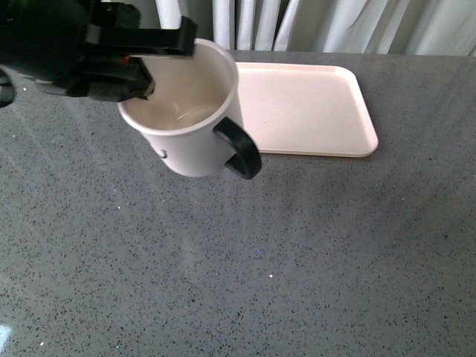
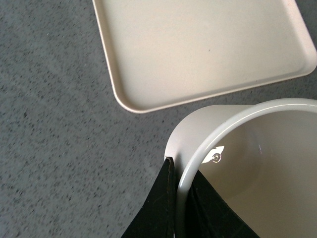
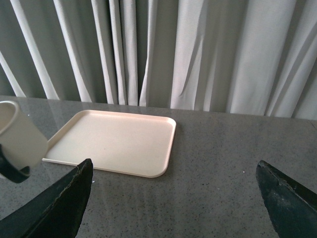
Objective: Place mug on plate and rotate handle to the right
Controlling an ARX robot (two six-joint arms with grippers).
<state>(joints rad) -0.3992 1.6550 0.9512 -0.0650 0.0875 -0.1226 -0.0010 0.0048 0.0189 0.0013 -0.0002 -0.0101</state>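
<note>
The cream-white mug hangs tilted in the air at the back left, above the table, its mouth facing the camera. Its black handle points down and to the right. My left gripper is shut on the mug's rim, one finger inside and one outside, as the left wrist view shows. The pale pink plate lies flat just right of the mug, empty. In the right wrist view the plate lies ahead and the mug shows at the edge. My right gripper is open and empty.
The grey speckled table spreads in front. White curtains hang behind the table's far edge.
</note>
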